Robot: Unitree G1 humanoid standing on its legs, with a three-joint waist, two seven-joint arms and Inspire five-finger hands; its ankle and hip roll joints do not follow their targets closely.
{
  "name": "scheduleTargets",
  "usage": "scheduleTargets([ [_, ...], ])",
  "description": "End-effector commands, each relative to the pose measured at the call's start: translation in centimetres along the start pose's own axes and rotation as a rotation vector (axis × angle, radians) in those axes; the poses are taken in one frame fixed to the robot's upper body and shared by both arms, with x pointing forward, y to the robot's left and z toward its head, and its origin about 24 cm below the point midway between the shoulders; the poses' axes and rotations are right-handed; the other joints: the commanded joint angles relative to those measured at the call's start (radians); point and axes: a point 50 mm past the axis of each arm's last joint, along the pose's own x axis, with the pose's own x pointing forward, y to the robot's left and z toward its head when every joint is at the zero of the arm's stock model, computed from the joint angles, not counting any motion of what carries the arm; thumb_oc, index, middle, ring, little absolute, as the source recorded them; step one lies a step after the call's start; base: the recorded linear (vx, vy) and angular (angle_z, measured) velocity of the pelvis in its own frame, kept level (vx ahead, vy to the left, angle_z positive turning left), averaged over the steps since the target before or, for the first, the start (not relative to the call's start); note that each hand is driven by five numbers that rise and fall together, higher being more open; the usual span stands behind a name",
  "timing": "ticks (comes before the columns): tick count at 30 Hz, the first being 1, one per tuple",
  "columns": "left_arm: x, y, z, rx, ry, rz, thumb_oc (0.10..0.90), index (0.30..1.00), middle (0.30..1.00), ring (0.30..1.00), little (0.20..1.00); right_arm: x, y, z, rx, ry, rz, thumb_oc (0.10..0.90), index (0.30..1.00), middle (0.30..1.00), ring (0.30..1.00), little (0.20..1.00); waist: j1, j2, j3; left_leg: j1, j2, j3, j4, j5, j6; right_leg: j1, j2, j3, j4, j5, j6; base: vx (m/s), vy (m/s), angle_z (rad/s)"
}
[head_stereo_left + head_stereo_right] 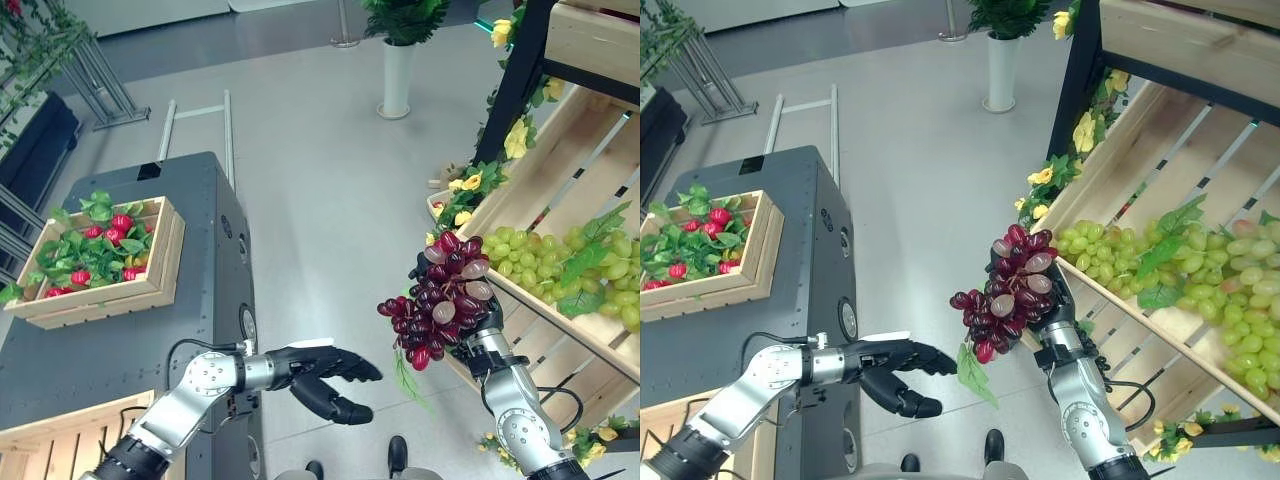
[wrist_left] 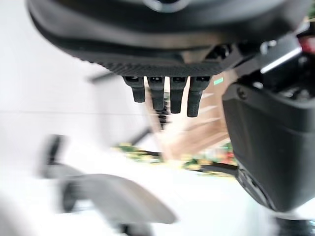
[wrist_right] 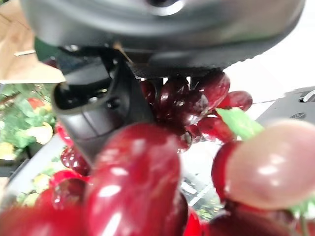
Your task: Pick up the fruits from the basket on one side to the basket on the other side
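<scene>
The right hand [image 1: 478, 318] is curled round a bunch of dark red grapes [image 1: 437, 300], holding it up in the air just in front of the slanted wooden crate [image 1: 560, 190] on the robot's right. The bunch hangs over the floor [image 1: 320, 180], a green leaf [image 1: 975, 372] dangling below it. Green grapes [image 1: 560, 262] lie in that crate, near the hand. The left hand [image 1: 322, 380] hovers over the floor beside the dark desk [image 1: 130, 330], fingers spread and empty. On the desk sits a wooden box [image 1: 100, 262] of red fruit [image 1: 115, 232] among leaves.
</scene>
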Motion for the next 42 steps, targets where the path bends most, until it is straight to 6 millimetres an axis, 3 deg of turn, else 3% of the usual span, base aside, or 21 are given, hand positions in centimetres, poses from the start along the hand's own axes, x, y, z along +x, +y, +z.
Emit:
scheduleTargets([
  [1,-1.1,2.2,1.2,0.158,0.046,0.104,0.8,0.9,0.9,0.9,0.9,2.7,3.7,4.3,0.054,-0.278,0.183,0.4,0.3,0.3,0.3,0.3,-0.003,0.006,-0.086,-0.015,-0.015,0.027,-0.023,0.058,0.012,0.097,-0.046,-0.107,0.007,-0.071,0.089,0.04,0.227,-0.53],
  [5,-1.2,2.8,0.7,0.213,0.15,0.109,0.8,0.9,0.9,0.9,0.9,2.7,4.1,3.9,0.085,-0.264,0.171,0.4,0.3,0.3,0.3,0.3,-0.013,0.013,-0.064,0.011,-0.032,0.035,-0.035,0.044,0.041,0.06,-0.091,-0.114,0.065,-0.052,0.132,0.0,0.182,-0.4],
  [10,-1.5,3.9,0.2,0.274,0.272,0.126,0.8,0.9,0.9,0.9,0.9,2.6,3.7,2.6,0.129,-0.186,0.154,0.4,0.3,0.3,0.3,0.3,-0.018,0.005,-0.055,0.015,-0.047,0.055,-0.035,0.027,0.067,0.037,-0.119,-0.119,0.086,-0.036,0.149,-0.02,0.084,-0.05],
  [23,-2.4,4.6,-1.3,0.324,0.378,0.272,0.8,0.9,0.9,0.9,0.9,0.7,0.5,-1.3,0.076,0.247,0.167,0.4,0.3,0.3,0.3,0.3,-0.023,-0.037,-0.02,0.003,-0.032,0.078,-0.016,0.017,0.069,0.027,-0.102,-0.113,0.079,-0.047,0.154,0.0,-0.033,-0.06],
  [28,-2.7,5.7,-0.6,0.399,0.347,0.344,0.8,0.9,0.9,0.9,0.9,0.3,-0.7,-2.2,0.017,0.432,0.295,0.4,0.3,0.3,0.3,0.3,0.001,-0.061,0.045,-0.047,-0.029,0.067,0.018,0.015,0.067,-0.013,-0.107,-0.124,0.102,-0.035,0.165,-0.09,-0.094,-0.05],
  [32,-3.7,7.1,0.1,0.463,0.344,0.388,0.8,0.9,0.9,0.9,0.9,0.7,-1.5,-1.5,-0.026,0.478,0.355,0.4,0.3,0.3,0.3,0.3,0.022,-0.08,0.106,-0.1,-0.02,0.057,0.062,0.014,0.062,-0.037,-0.108,-0.14,0.118,-0.029,0.173,-0.12,-0.141,0.02],
  [35,-4.4,7.6,0.1,0.484,0.342,0.42,0.8,0.9,0.9,0.9,0.9,1.1,-2.7,-0.7,-0.021,0.457,0.278,0.4,0.3,0.3,0.3,0.3,0.031,-0.1,0.145,-0.134,-0.012,0.05,0.09,0.015,0.056,-0.041,-0.094,-0.148,0.118,-0.03,0.169,-0.07,-0.153,0.03],
  [39,-4.9,8.5,0.5,0.509,0.337,0.472,0.8,0.9,0.9,0.9,0.9,2.5,-3.4,1.8,0.068,0.241,0.221,0.4,0.3,0.3,0.3,0.3,0.034,-0.115,0.191,-0.194,-0.004,0.049,0.128,0.017,0.048,-0.06,-0.066,-0.147,0.113,-0.035,0.153,-0.11,-0.126,0.07],
  [42,-4.5,9.0,0.9,0.543,0.326,0.497,0.8,0.9,0.9,0.9,0.9,3.8,-3.6,3.3,0.122,0.096,0.184,0.4,0.3,0.3,0.3,0.3,0.037,-0.109,0.221,-0.235,-0.003,0.037,0.164,0.015,0.043,-0.075,-0.059,-0.148,0.127,-0.043,0.143,-0.1,-0.071,0.07],
])
